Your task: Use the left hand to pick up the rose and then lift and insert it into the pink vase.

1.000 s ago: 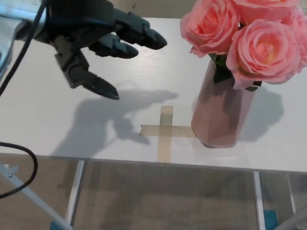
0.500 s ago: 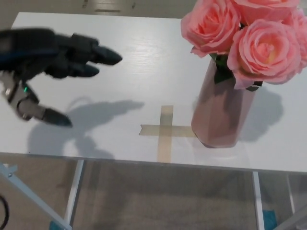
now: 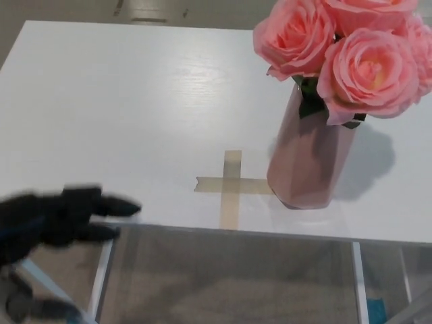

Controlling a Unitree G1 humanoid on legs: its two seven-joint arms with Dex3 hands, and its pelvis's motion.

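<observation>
The pink vase (image 3: 308, 165) stands upright on the white table (image 3: 121, 101), at the right end of a tape cross (image 3: 231, 184). Several pink roses (image 3: 364, 67) sit in it, their heads bunched above the rim. My left hand (image 3: 57, 219) shows blurred at the lower left, at the table's front edge and far from the vase. Its fingers (image 3: 111, 206) are apart and point right, holding nothing. No loose rose lies on the table. My right hand does not show.
Metal table legs (image 3: 101, 277) and the floor show below the front edge. The table's left and middle are bare apart from the tape cross.
My left hand has dropped from above the table's left side down to its front edge, moving left and toward me, still holding nothing. The vase and roses have stayed put.
</observation>
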